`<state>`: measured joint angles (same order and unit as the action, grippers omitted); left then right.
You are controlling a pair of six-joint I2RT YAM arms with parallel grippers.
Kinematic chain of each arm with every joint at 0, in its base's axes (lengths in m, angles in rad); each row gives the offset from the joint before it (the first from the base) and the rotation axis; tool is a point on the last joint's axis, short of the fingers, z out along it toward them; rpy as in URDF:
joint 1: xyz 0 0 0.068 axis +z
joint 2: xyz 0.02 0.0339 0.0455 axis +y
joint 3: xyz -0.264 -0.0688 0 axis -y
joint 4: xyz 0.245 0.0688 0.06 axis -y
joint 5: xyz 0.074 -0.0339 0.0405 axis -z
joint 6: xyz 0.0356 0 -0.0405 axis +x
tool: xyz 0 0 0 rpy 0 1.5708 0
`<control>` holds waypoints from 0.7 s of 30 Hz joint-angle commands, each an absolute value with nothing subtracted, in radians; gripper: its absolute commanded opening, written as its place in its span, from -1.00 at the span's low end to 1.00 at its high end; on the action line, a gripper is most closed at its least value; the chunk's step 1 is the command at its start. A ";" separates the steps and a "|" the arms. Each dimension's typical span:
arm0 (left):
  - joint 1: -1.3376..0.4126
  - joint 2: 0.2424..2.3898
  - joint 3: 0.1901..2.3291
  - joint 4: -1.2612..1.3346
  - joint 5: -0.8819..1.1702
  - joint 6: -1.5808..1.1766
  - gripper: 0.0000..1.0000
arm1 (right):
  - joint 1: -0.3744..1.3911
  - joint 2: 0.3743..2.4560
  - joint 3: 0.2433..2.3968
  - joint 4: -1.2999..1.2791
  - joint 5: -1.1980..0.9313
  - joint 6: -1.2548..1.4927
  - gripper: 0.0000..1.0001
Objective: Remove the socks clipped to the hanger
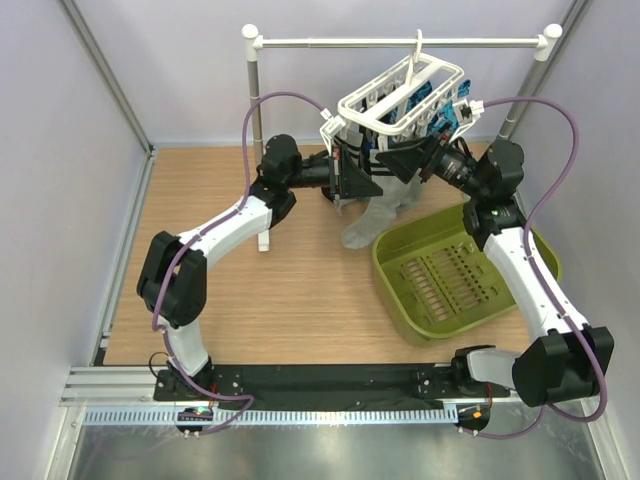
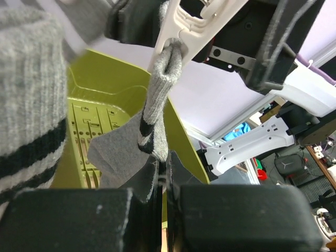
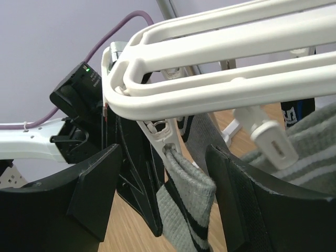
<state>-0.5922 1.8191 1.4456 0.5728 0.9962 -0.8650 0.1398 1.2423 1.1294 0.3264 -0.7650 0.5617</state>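
Left pincer [image 2: 163, 191] pinching grey sock [image 2: 157, 105], right pincer [image 3: 164, 157] raised, spread astride clip peg [image 3: 165, 134]

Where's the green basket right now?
In the top view, the green basket sits on the table, right side, just below the hanger and beside the right arm.

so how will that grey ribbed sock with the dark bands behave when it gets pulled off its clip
The grey ribbed knit sock will probably be floppy: it hangs limp and folded from the white plastic clip peg. It likely stretches before releasing, since the knit looks soft. Probably light; the thin white plastic hanger frame carries several.
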 commanded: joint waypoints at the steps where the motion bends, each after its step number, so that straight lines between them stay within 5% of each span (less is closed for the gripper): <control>1: -0.589 1.806 1.465 0.652 1.014 -0.897 -0.99 | 0.133 1.172 1.126 0.462 -0.756 0.592 0.50; 6: -0.589 1.795 1.448 0.643 1.026 -0.896 -0.99 | 0.135 1.147 1.121 0.426 -0.735 0.566 0.49; 14: -0.588 1.778 1.436 0.604 1.058 -0.887 -0.99 | 0.135 1.167 1.127 0.419 -0.730 0.603 0.75; 21: -0.588 1.749 1.430 0.531 1.060 -0.842 -0.99 | 0.135 1.178 1.117 0.466 -0.736 0.618 0.69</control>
<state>-0.5922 1.8107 1.4319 0.5430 1.0370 -0.8608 0.1398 1.1770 1.1175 0.3801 -0.7429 0.5976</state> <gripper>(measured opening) 0.025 0.854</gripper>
